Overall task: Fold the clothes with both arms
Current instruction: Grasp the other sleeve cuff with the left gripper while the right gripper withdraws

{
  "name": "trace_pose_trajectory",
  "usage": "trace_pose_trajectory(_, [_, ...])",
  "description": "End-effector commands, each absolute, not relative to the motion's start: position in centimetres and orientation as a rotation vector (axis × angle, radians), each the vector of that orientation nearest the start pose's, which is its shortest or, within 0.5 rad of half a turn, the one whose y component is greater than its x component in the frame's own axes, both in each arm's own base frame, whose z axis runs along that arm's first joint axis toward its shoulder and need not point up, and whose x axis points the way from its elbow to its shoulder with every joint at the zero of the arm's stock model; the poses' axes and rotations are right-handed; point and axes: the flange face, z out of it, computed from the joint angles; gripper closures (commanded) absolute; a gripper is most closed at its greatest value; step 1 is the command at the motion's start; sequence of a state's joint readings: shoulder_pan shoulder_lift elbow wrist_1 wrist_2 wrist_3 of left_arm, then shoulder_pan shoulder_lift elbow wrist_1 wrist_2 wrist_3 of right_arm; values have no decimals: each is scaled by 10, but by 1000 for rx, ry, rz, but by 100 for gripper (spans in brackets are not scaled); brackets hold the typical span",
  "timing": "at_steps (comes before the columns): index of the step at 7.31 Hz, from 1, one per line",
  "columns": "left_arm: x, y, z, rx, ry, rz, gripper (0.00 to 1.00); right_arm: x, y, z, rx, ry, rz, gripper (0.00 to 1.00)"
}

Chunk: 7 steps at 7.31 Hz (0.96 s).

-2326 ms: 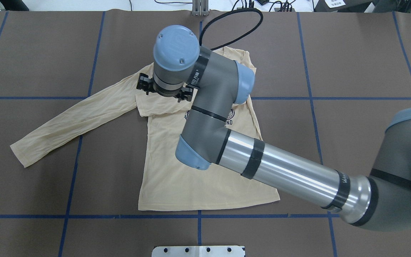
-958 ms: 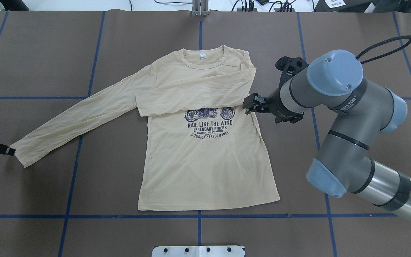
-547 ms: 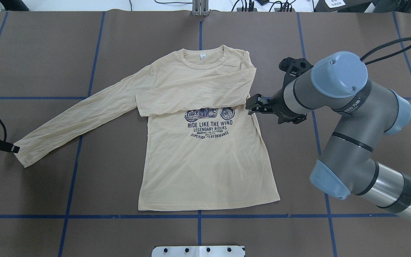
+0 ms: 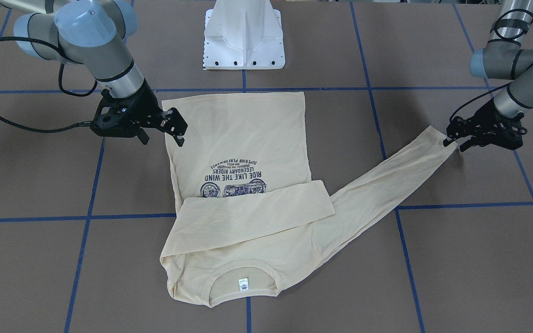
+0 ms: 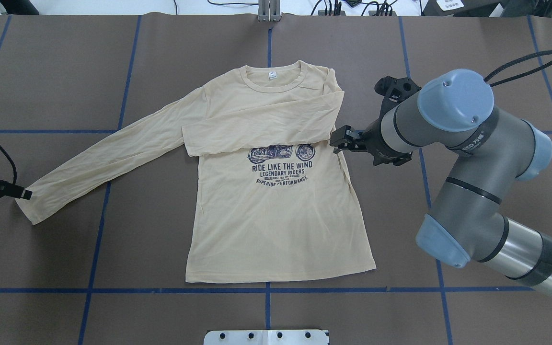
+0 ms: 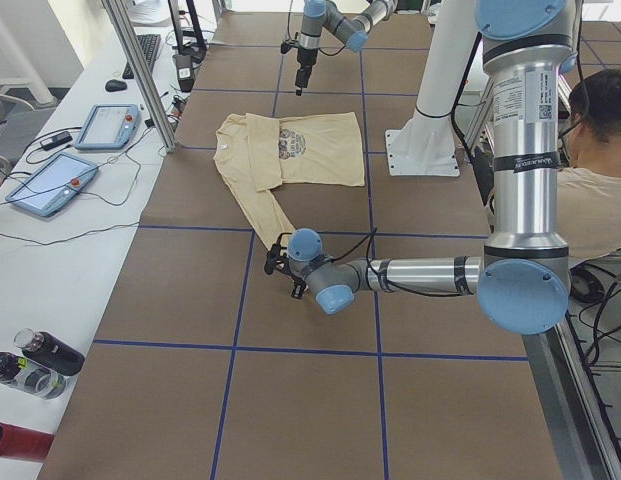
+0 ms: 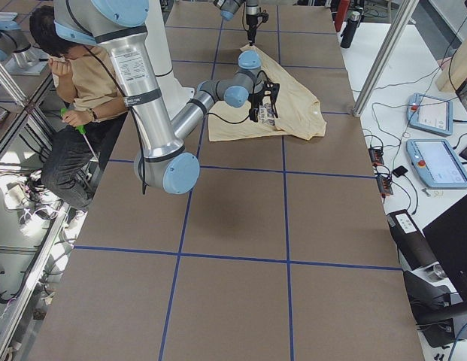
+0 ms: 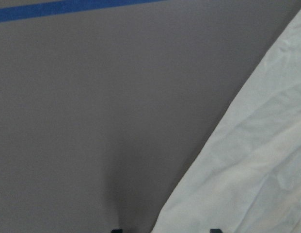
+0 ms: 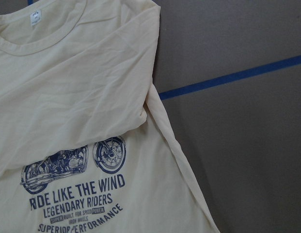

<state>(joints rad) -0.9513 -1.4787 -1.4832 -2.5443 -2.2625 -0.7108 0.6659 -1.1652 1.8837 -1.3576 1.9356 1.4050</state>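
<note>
Listing first the shirt (image 5: 276,220): pale cream-yellow, flat and print-up at the middle of the table (image 5: 472,57), collar (image 5: 276,87) on the side far from my base (image 4: 244,37), hem toward it. Folded sleeve (image 5: 257,127): laid across the chest, its lower edge meeting the top of the navy print (image 5: 281,165). Outstretched sleeve (image 5: 113,153): runs slantwise out toward my left, cuff lying on the table. Left gripper (image 4: 452,140): low at that cuff, jaws parted; my left wrist view shows the two fingertips (image 8: 214,230) apart with the sleeve's edge lying on the table between them, nothing clamped. Right gripper (image 5: 340,140): just beside the shirt's side seam on my right, level with the print, jaws spread, nothing held; whether a finger touches the cloth I cannot tell. Blue tape (image 5: 415,132): marks the brown table into squares. Person (image 7: 75,83): seated beside my base, seen in both side views.
</note>
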Motion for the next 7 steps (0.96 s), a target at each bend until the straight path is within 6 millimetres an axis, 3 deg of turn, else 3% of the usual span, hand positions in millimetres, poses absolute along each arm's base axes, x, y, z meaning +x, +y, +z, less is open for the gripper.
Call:
trace_pose_trajectory(1, [216,-422,640,191,981,189,39,-410,-446,268,71,-982,298,2])
trace_pose_trajectory(2, [215,-420,643,183,979,184,39,-410,-447,268,74,-981,300,2])
trace_pose_trajectory(3, [216,-420,643,181,980,184,50,-410,-447,269,74,-980,300,2])
trace_pose_trajectory(5, [216,-420,643,181,981,184,100,-410,-447,269,72,-980,303,2])
trace_pose_trajectory(6, [214,-420,639,185,984,179,100,-408,-447,269,73,-980,305,2])
trace_pose_trajectory(7, [209,-419,617,211,1009,185,100,-404,-446,268,73,-985,305,2])
